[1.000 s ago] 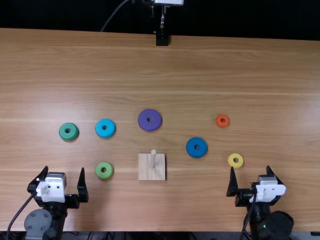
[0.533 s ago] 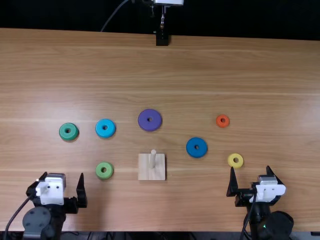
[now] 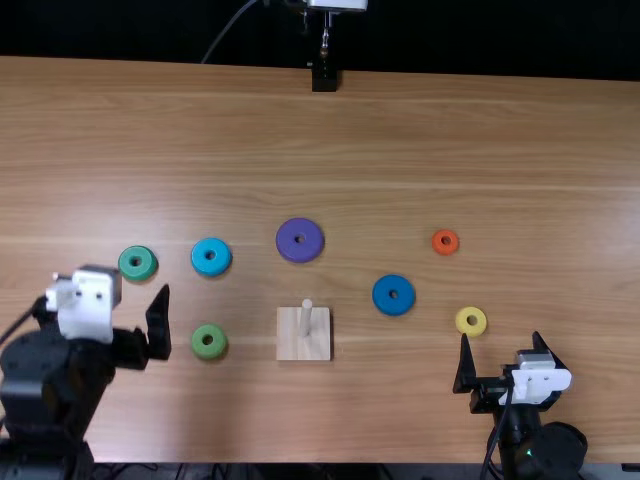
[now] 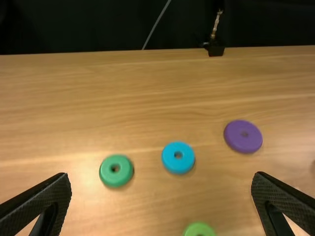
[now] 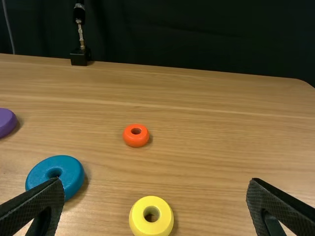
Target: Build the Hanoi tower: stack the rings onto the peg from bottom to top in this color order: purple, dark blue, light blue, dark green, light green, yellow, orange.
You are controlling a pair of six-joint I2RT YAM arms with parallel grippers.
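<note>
In the top view, seven rings are lying flat and apart from one another on the wooden worktop (image 3: 380, 420), around a square base (image 3: 290, 346) from which a peg (image 3: 306, 318) is rising upright. The purple ring (image 3: 286, 242) is resting beyond the base. To the left of it, the light blue ring (image 3: 201, 254) and then the dark green ring (image 3: 127, 266) are following; the light green ring (image 3: 199, 344) is lying nearer, left of the base. To the right of the base are lying the dark blue ring (image 3: 382, 298), the orange ring (image 3: 438, 246) farther off, and the yellow ring (image 3: 462, 322), near the inner fingertip of the right end effector (image 3: 501, 335). The left end effector (image 3: 113, 285) is hanging to the left of the light green ring. Both end effectors are standing released, their fingers spread wide and grasping nothing. A black stand (image 3: 324, 76) is standing at the worktop's far edge.
</note>
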